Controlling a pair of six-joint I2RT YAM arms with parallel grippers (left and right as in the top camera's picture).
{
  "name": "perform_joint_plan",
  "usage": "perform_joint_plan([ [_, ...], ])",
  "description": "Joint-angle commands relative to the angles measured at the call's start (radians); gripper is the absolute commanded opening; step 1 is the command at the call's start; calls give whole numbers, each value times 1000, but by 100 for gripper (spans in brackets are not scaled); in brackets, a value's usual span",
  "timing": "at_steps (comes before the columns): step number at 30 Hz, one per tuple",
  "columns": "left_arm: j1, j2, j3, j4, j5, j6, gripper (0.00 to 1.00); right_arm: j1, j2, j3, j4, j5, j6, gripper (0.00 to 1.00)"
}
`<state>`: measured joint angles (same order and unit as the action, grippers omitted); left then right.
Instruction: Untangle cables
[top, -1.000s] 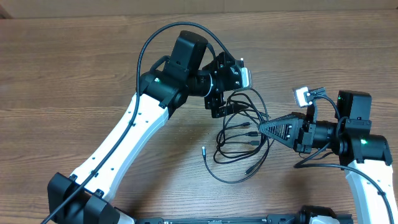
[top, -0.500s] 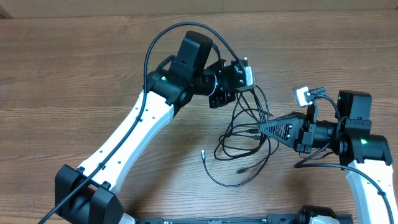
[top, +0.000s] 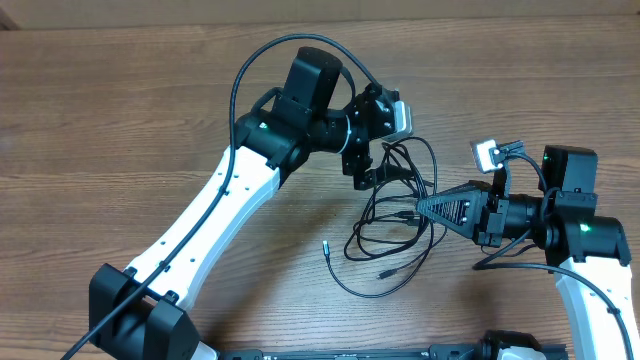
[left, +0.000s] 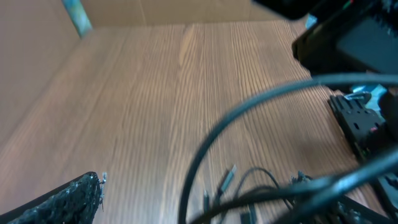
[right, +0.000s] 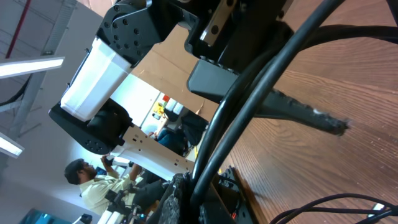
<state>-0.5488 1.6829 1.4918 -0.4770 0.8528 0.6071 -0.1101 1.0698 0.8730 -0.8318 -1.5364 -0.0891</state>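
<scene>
The cables (top: 390, 232) are thin black cords in a loose tangle held up above the wooden table, with small plugs at the ends, one plug (top: 327, 243) to the left. My left gripper (top: 366, 177) hovers over the tangle's top. Its jaws are wide apart in the left wrist view (left: 205, 208), and blurred strands (left: 267, 193) run across between them toward the right finger. My right gripper (top: 422, 205) is at the tangle's right side, shut on cable strands (right: 249, 112) that run up from its fingers (right: 202, 199).
The left arm's thick black cable (top: 262, 62) arcs over its wrist. The white left arm (top: 215, 215) crosses the table diagonally. A person (right: 93, 186) and equipment show in the background of the right wrist view.
My left gripper rose toward the back, then came down and to the right, turning. The upper cable loop shifted up and to the right. The right arm has not moved.
</scene>
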Motion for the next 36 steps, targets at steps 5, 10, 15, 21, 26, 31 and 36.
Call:
perform_joint_plan([
  [5, -29, 52, 10, 53, 27, -8, 97, -1, -13, 13, -19, -33, -5, 4],
  [10, -29, 71, 10, 61, 25, -9, 4, -1, -13, 13, -18, -33, -5, 4],
  [15, -24, 71, 10, 69, -34, -44, 4, -1, -13, 13, -14, -32, -5, 4],
  [21, 18, 38, 10, 123, -375, -345, 4, -1, -13, 13, -16, 18, -4, 4],
  [26, 53, -49, 10, 117, -587, -466, 4, -1, -13, 13, -15, 90, -4, 16],
  [31, 53, -169, 10, 101, -668, -477, 4, -1, -13, 13, -6, 174, -5, 88],
  [36, 53, -235, 10, 39, -741, -576, 4, -1, -13, 13, 2, 258, -4, 100],
])
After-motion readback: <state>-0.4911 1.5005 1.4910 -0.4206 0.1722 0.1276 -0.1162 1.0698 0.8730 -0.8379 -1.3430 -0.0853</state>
